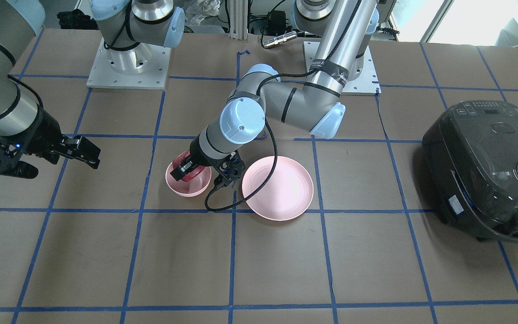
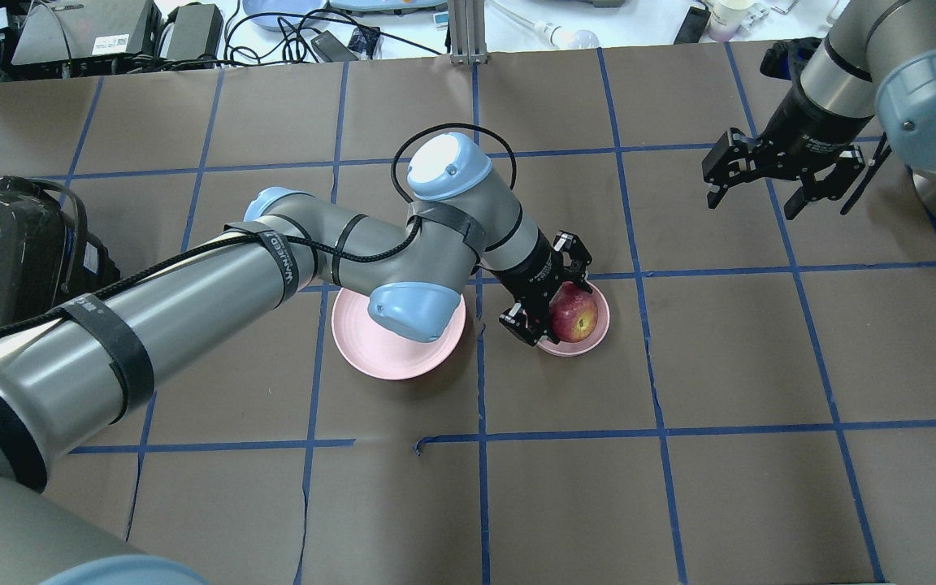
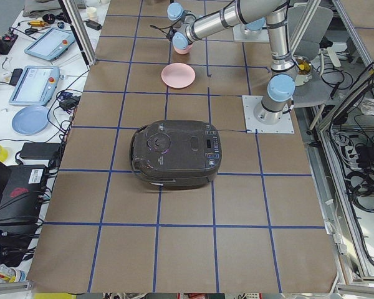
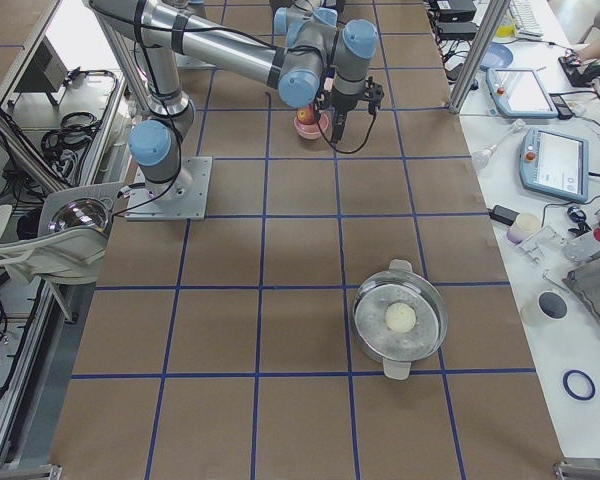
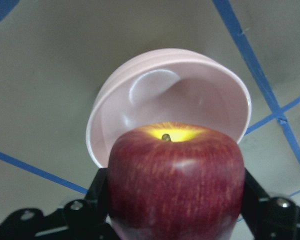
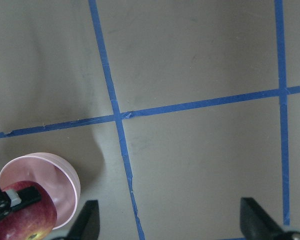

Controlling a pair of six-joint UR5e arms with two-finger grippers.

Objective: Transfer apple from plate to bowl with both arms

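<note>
Overhead exterior: left jaws grasp dark red round apple (image 2: 574,317) directly over deep pink bowl (image 2: 574,351); right jaws released, two o'clock.

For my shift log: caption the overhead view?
Left hand holds apple at the bowl; plate empty; right hand open, apart.

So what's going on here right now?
The left gripper is shut on the apple and holds it at the bowl, not yet released. The plate beside the bowl has nothing on it. The right gripper hangs open off to the side, holding nothing.
</note>
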